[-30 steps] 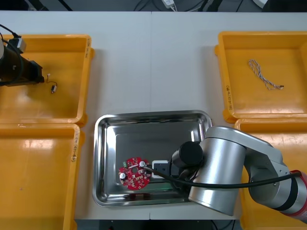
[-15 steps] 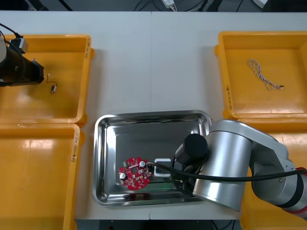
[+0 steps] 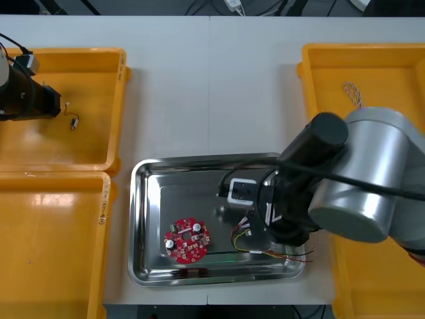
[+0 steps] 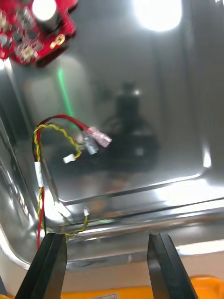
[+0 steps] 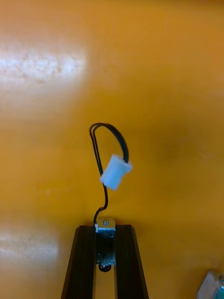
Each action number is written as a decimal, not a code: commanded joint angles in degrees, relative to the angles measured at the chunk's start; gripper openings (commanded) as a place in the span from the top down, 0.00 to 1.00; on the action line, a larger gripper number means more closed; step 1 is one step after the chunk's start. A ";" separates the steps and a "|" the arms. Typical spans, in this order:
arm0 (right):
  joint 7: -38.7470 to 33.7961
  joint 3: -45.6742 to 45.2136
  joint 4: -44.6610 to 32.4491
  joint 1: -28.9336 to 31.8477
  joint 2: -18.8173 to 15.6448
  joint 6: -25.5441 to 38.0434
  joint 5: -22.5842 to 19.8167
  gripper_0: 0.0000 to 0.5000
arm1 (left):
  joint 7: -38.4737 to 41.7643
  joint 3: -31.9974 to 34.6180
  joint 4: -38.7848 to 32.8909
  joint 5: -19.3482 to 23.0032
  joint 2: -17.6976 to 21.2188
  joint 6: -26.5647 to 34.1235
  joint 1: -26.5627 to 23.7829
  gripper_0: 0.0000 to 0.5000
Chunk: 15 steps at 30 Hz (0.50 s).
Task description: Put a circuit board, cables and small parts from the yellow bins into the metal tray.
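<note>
The right gripper (image 4: 105,234) hangs over the tray's (image 3: 147,199) right front corner, its fingers wide apart with nothing between them. Below it the red and yellow cable (image 4: 59,133) lies on the tray floor (its tail trails up over the rim), apart from the board (image 3: 187,240), which lies flat in the tray's front left part. The left gripper (image 5: 105,227) is over the far left bin (image 3: 93,73), fingers narrow, pinching the metal end of a black cable (image 5: 115,171) that loops past the fingertips.
</note>
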 commanded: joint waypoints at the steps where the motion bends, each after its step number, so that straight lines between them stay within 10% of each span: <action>1: -2.41 -8.75 -1.99 -2.43 -1.28 0.27 -5.08 0.00 | -3.87 0.60 -4.58 0.07 2.54 5.29 0.28 1.00; 15: -4.17 -27.39 5.75 -8.85 -7.52 0.27 -18.26 0.00 | -0.27 3.67 -15.74 2.27 8.52 19.70 -1.39 1.00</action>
